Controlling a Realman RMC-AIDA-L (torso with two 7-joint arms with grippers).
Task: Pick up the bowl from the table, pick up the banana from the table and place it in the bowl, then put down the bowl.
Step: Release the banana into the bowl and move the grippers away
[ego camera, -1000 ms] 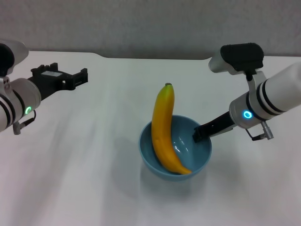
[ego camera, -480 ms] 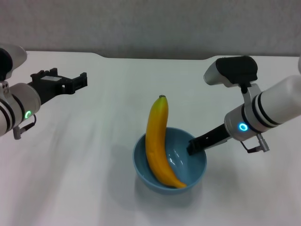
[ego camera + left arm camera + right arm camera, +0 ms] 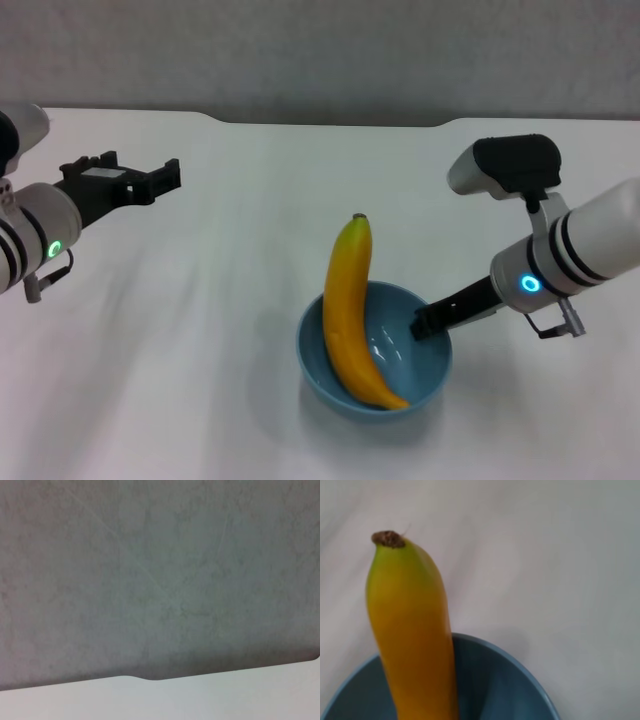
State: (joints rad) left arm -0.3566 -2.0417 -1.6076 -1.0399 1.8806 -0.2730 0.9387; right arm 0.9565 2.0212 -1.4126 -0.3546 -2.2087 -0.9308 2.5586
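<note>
The table point(image 3: 200, 330) spreads white under both arms. The bowl point(image 3: 330, 385) is pinched at its right rim by the right gripper point(image 3: 428, 322). The right wrist view shows the dark tip of the banana point(image 3: 352, 310). It leans lengthwise, tip pointing away past the far rim, just left of those fingers. The left gripper point(image 3: 150, 178) hangs released, well away.
</note>
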